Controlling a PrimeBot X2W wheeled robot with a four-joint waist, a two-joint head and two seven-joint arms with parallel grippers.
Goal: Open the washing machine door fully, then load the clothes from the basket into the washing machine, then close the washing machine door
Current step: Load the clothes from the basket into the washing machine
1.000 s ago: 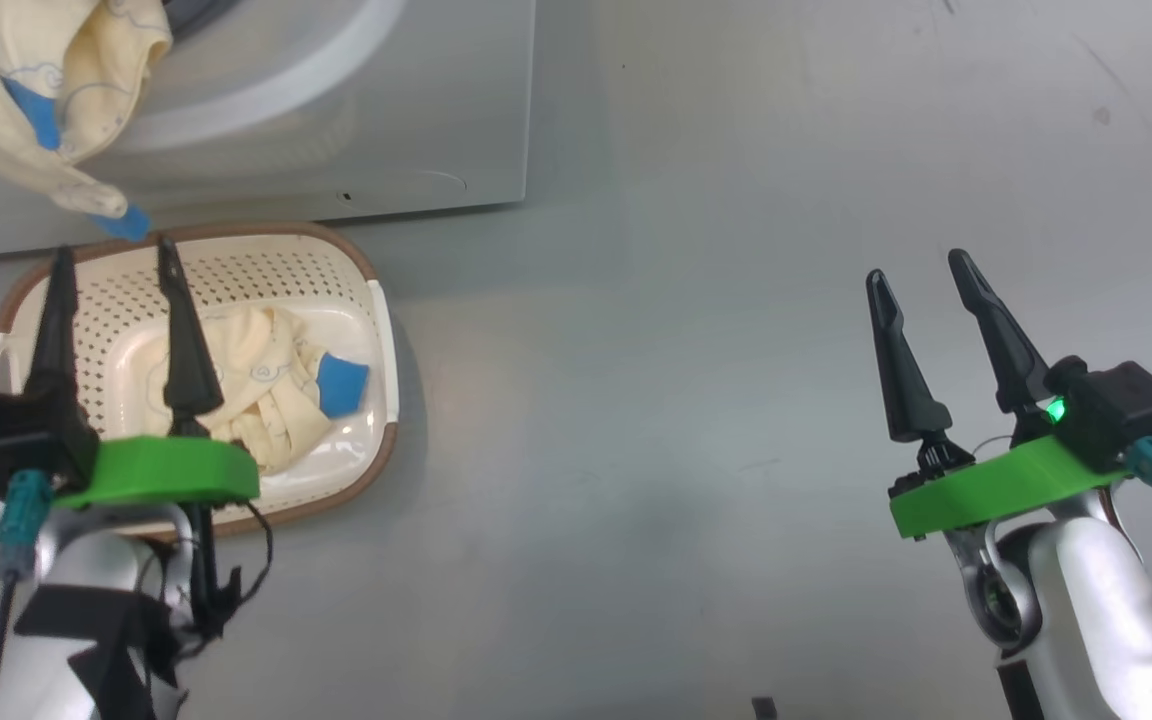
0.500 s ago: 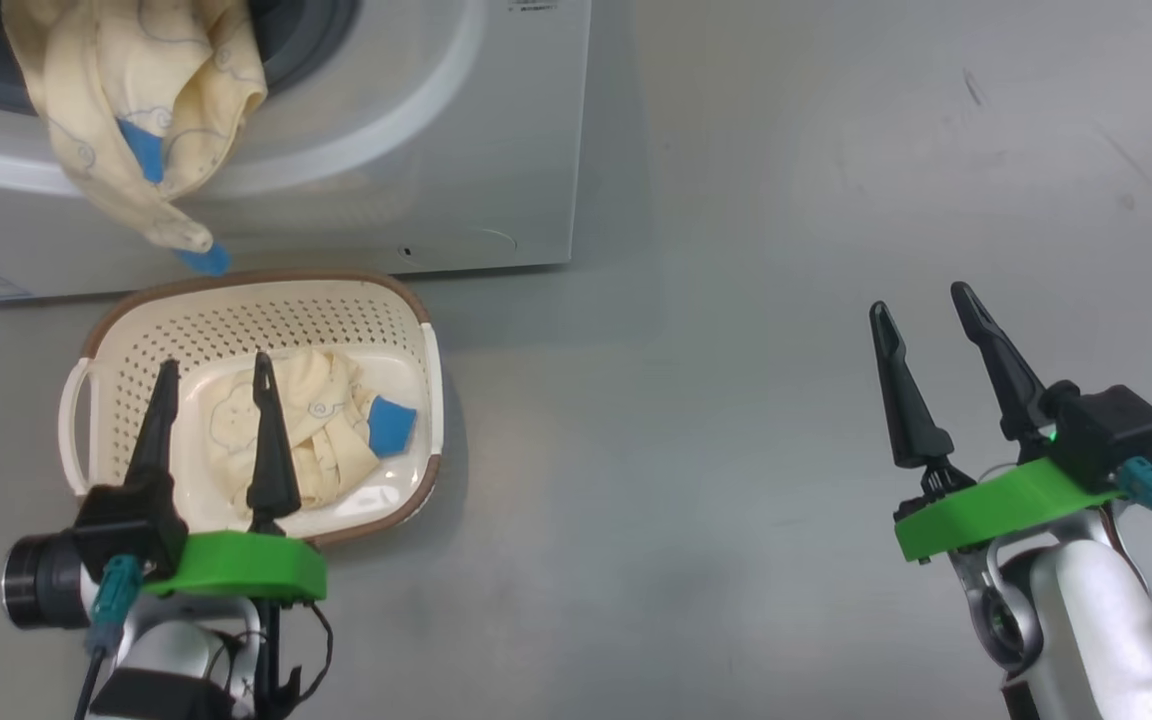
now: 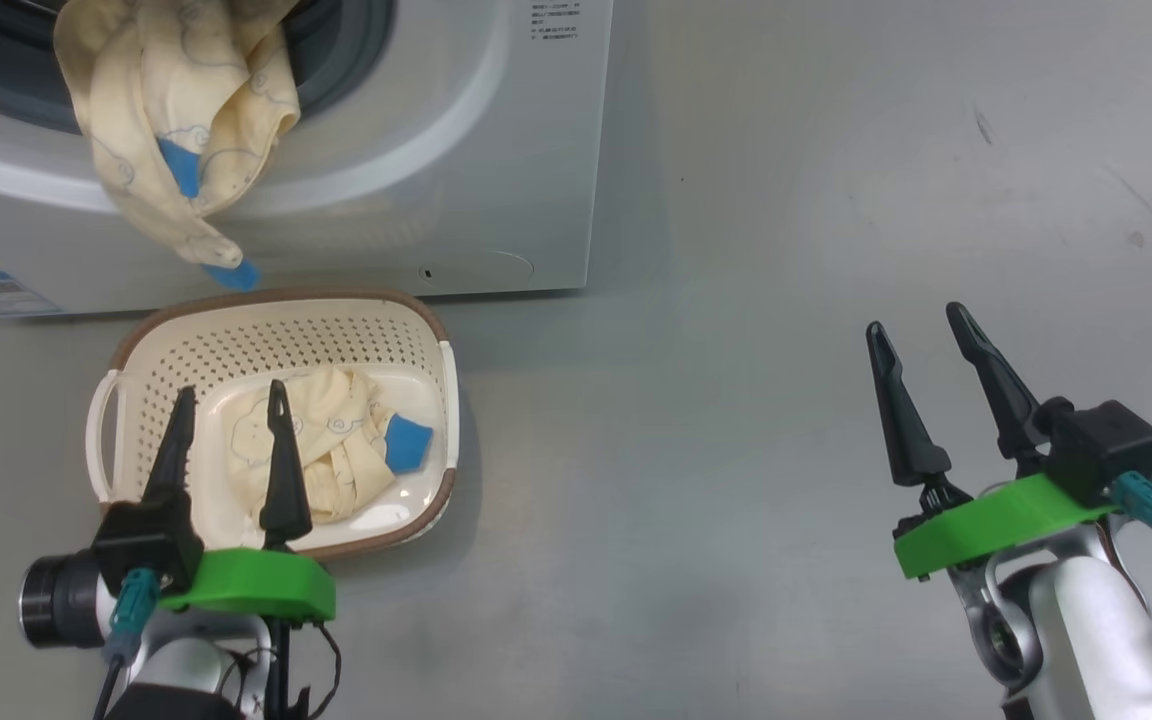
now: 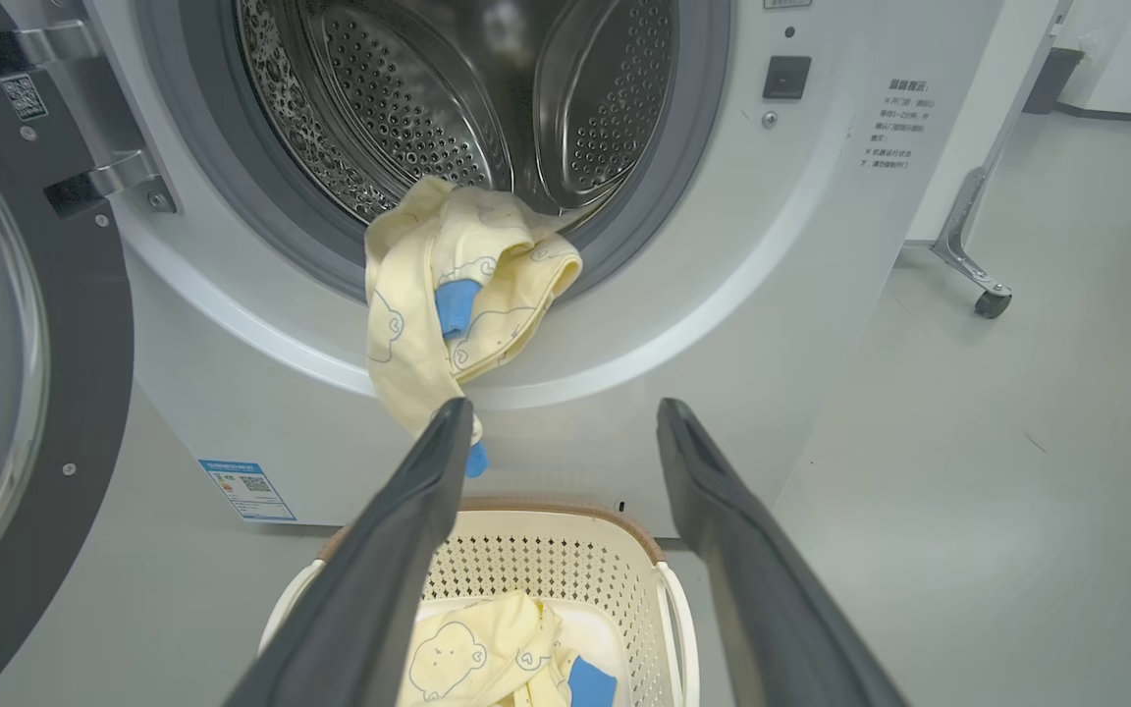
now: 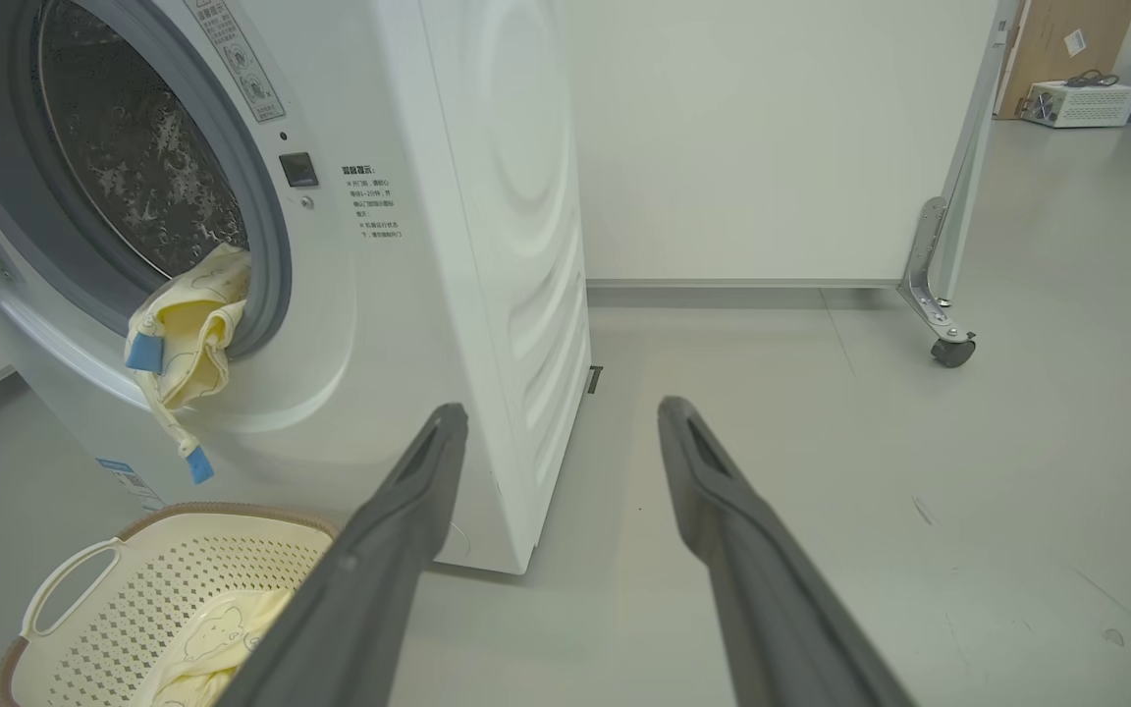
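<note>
Drawn back, the left gripper (image 3: pixel 231 390) hangs spread and empty over the basket (image 3: pixel 281 300). Below its tips lies a crumpled cream garment (image 3: pixel 336 455), judged soft and light; pinch a raised fold. Beyond, a second garment (image 3: pixel 186 130) drapes from the washing machine (image 3: pixel 496 150) mouth.

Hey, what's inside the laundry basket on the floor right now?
A crumpled cream-yellow garment with a bright blue patch lies on the floor of the basket. Anything beneath the fabric, and the base under it, is covered. The left gripper also hides a strip in the head view.
</note>
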